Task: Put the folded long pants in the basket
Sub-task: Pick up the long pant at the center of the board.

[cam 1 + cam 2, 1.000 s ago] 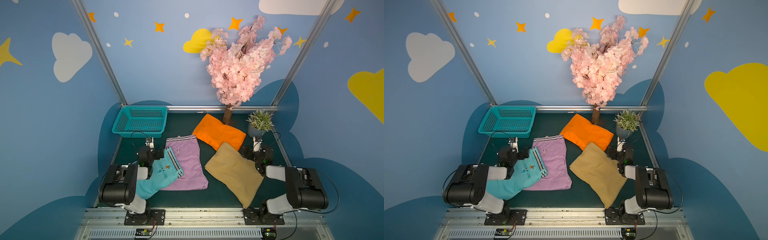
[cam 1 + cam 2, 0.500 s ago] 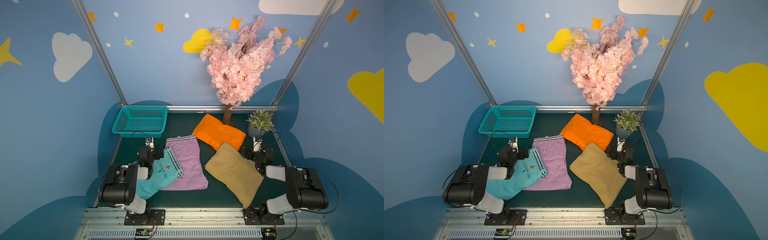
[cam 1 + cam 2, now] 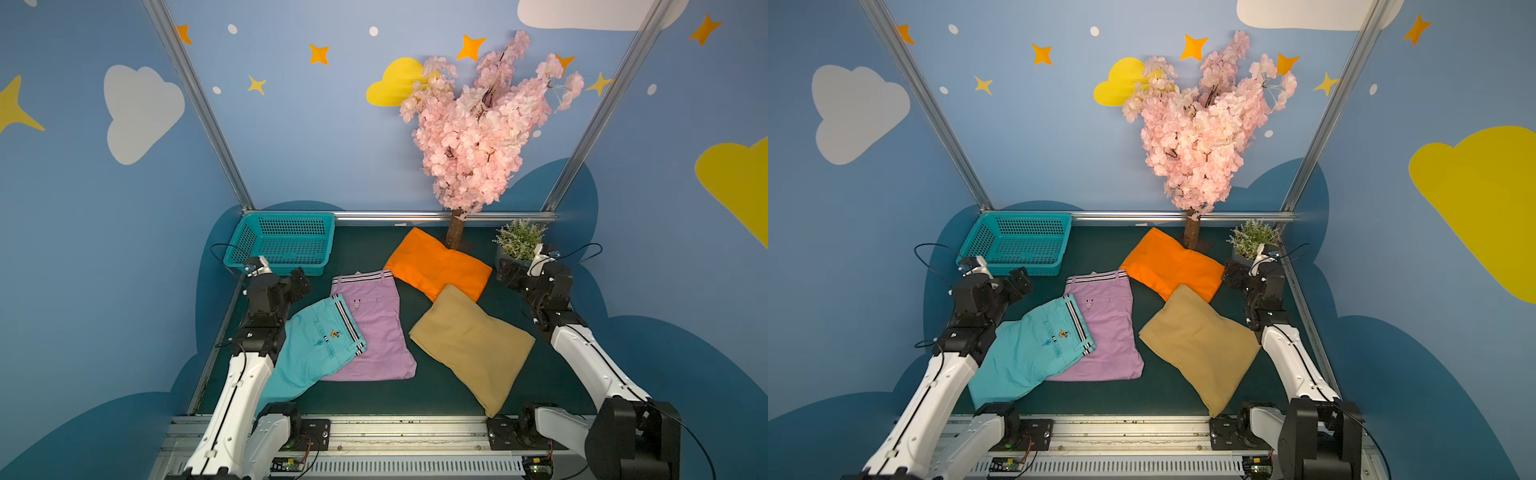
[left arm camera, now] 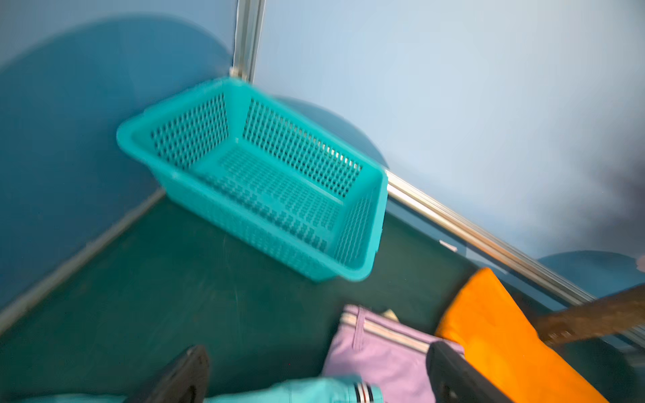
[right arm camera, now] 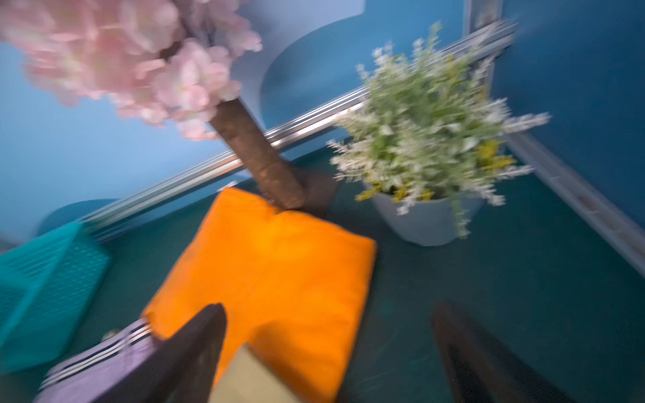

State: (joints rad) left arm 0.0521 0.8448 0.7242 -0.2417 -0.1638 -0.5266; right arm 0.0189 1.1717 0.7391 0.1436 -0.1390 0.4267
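Your left gripper [image 3: 300, 280] hangs with jaws spread wide, holding nothing, between the teal basket [image 3: 286, 217] in the bench's far left corner and the teal trousers [image 3: 316, 345]. Their long axis runs from the striped waistband toward the near left edge. The right gripper [image 3: 505, 275], likewise spread and empty, is farther.

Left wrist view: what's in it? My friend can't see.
An empty basket stands in a corner of the table. Nearer the camera lie lilac pants, orange pants and teal pants, by the open end effector.
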